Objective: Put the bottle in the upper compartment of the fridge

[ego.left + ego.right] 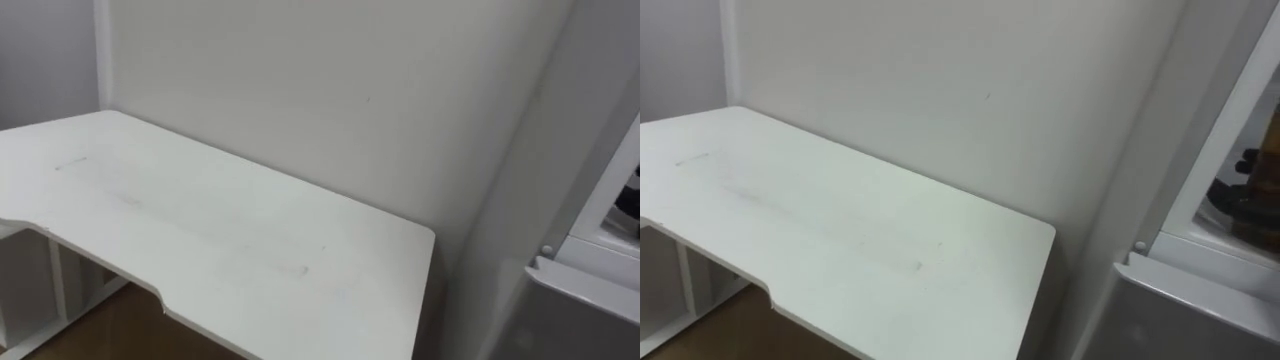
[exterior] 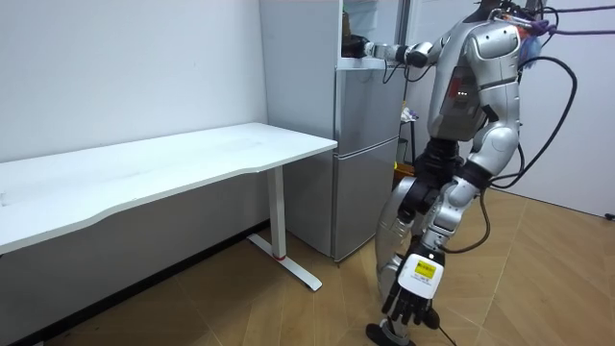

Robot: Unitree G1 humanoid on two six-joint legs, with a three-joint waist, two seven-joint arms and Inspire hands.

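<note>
I stand close in front of the grey fridge [image 2: 365,159], at the end of the white table. My right arm reaches level into the open upper fridge compartment [image 2: 357,24], where the dark right hand [image 2: 357,45] sits just above the ledge over the lower door. The right eye view catches that right hand [image 1: 1250,195] at the picture's right edge inside the compartment, with a brownish shape [image 1: 1271,140] just above it that may be the bottle. My left hand [image 2: 411,300] hangs low beside my leg, fingers relaxed and holding nothing.
A long white table [image 1: 200,230] runs along the grey wall to my left, its near corner by the fridge's side [image 1: 1110,210]. The fridge's lower door [image 2: 370,192] is shut. The floor is wood.
</note>
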